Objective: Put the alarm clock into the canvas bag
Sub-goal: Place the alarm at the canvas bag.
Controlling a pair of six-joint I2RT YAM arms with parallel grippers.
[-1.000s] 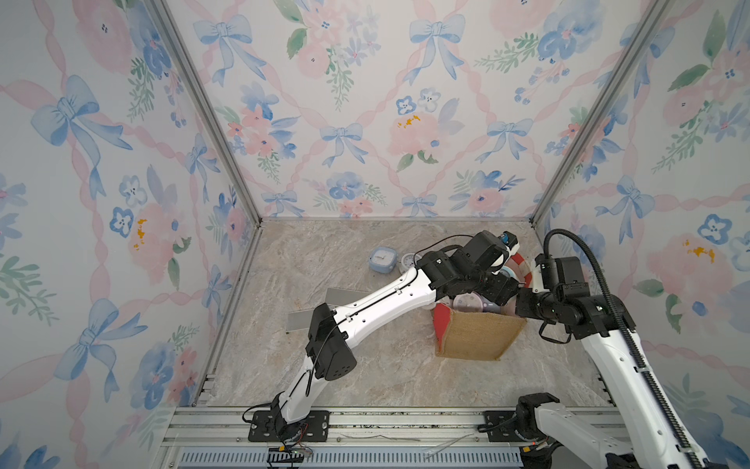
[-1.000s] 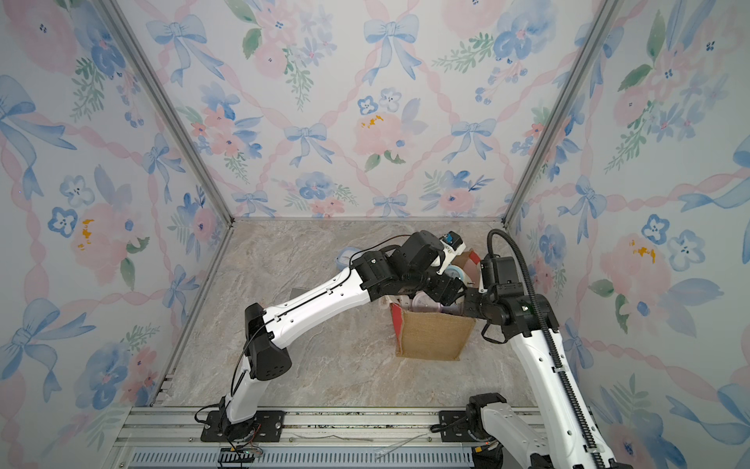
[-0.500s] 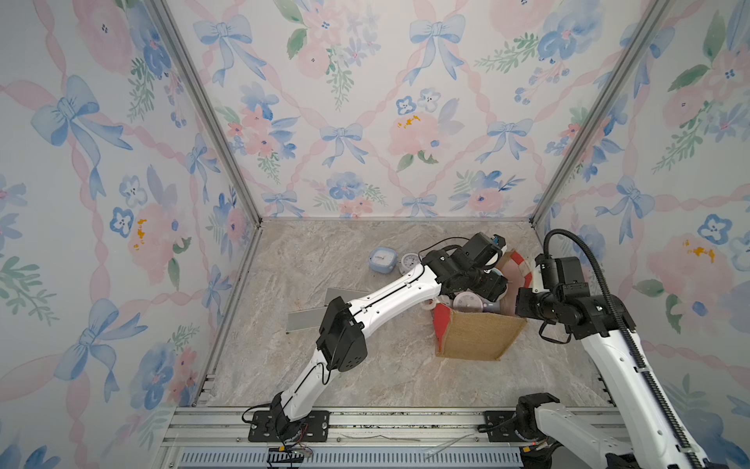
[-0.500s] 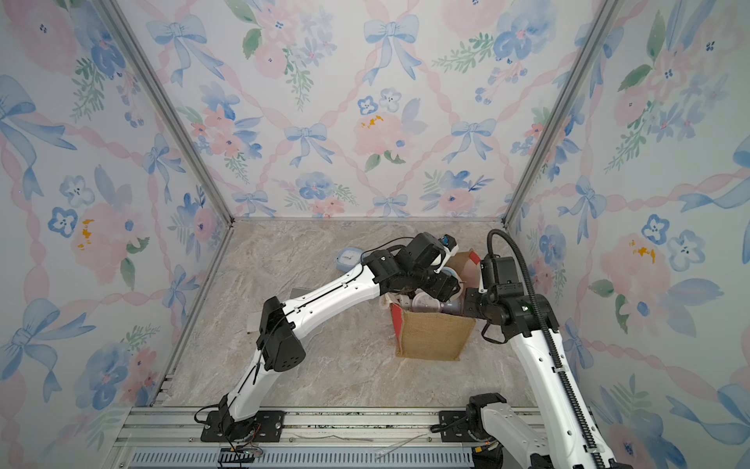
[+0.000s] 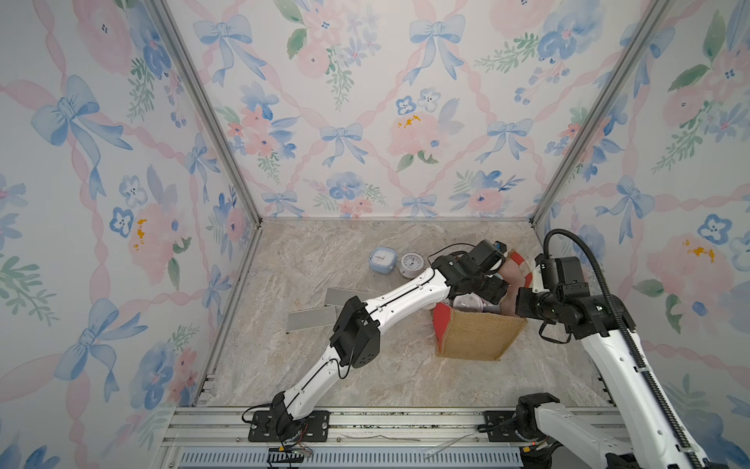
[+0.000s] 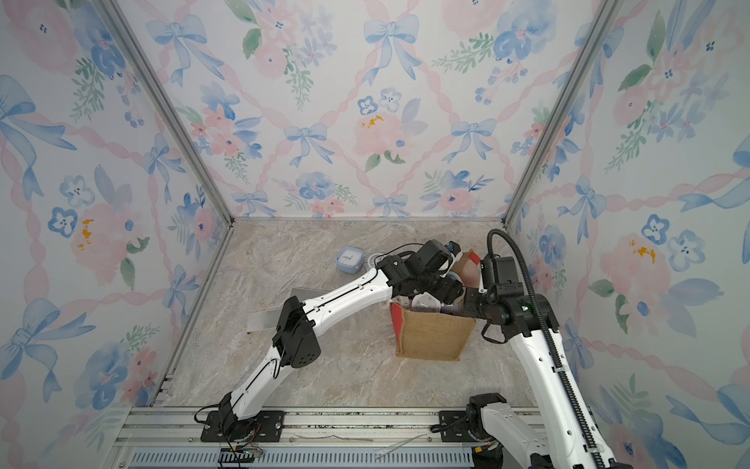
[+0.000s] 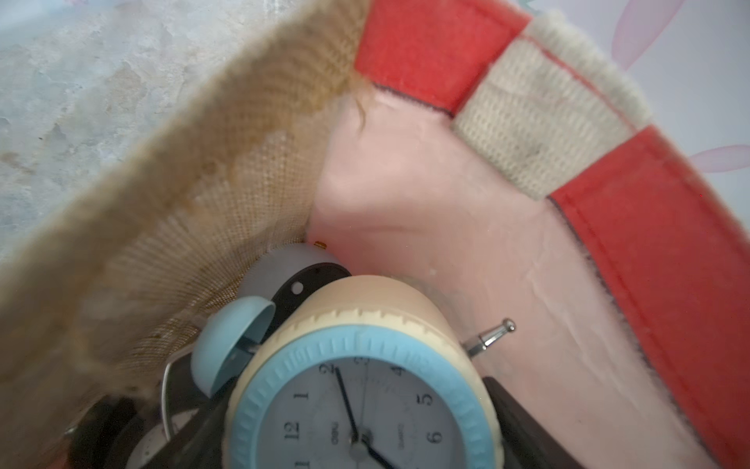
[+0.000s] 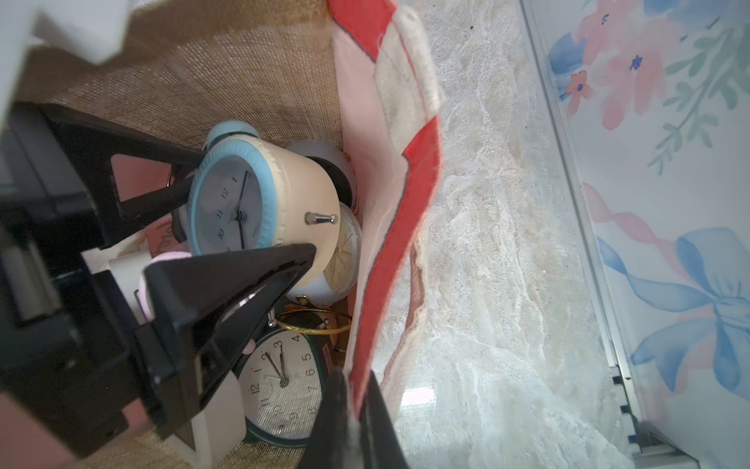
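The canvas bag (image 5: 475,337) (image 6: 434,337) stands open at the right of the table, with tan burlap walls (image 7: 203,182) and a red rim (image 8: 406,227). My left gripper (image 5: 487,292) (image 6: 446,290) reaches down into its mouth. It is shut on a cream alarm clock (image 7: 365,406) (image 8: 243,199) with a blue bezel and blue bells, one black finger (image 8: 227,276) on each side. The clock hangs inside the bag, close to the pink lining. My right gripper (image 8: 353,410) (image 5: 515,302) is shut on the bag's red rim.
Other clocks lie inside the bag, among them a dark-rimmed one (image 8: 284,385) and a white one with gold hands (image 8: 345,260). On the table behind the bag sit a blue square clock (image 5: 381,260) and a white round clock (image 5: 412,264). Two grey flat slabs (image 5: 310,318) lie left of the bag.
My left gripper has sunk lower into the bag's mouth with the clock, and its elbow has swung right. The right arm and the bag have stayed put.
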